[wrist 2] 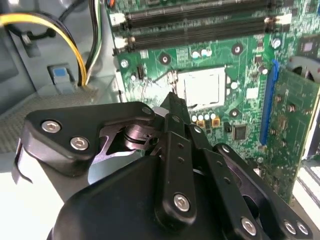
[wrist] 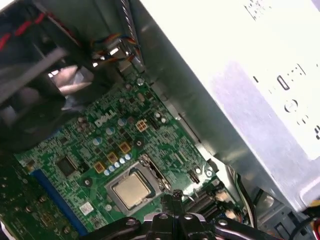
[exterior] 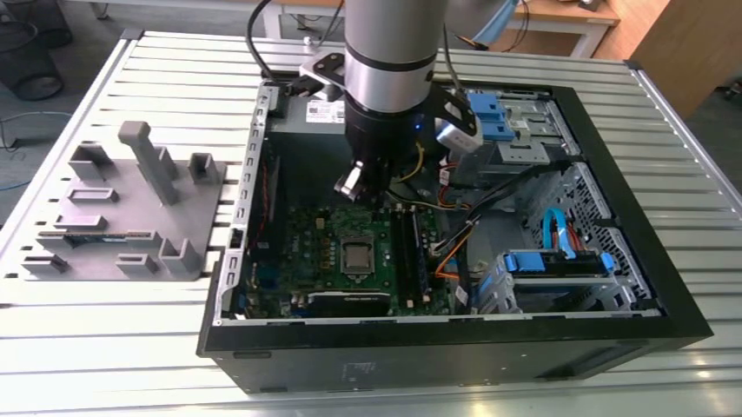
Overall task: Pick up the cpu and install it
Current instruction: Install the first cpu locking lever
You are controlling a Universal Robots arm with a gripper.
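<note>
Slatted metal table (exterior: 104,347) carries your open computer case (exterior: 649,287); arm's gripper (exterior: 354,187) hangs above the motherboard (exterior: 308,239). Both wrist views: cpu (wrist 2: 202,88) (wrist: 131,190) sits in its socket, fingers appear clenched, holding nothing.

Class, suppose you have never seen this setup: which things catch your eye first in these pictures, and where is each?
The silver arm reaches down into the open computer case on the slatted table. Its gripper hangs above the green motherboard. The cpu lies in the socket at the board's middle, its pale metal top showing in both wrist views, apart from the gripper. A grey fixture stands at the exterior view's left.
</note>
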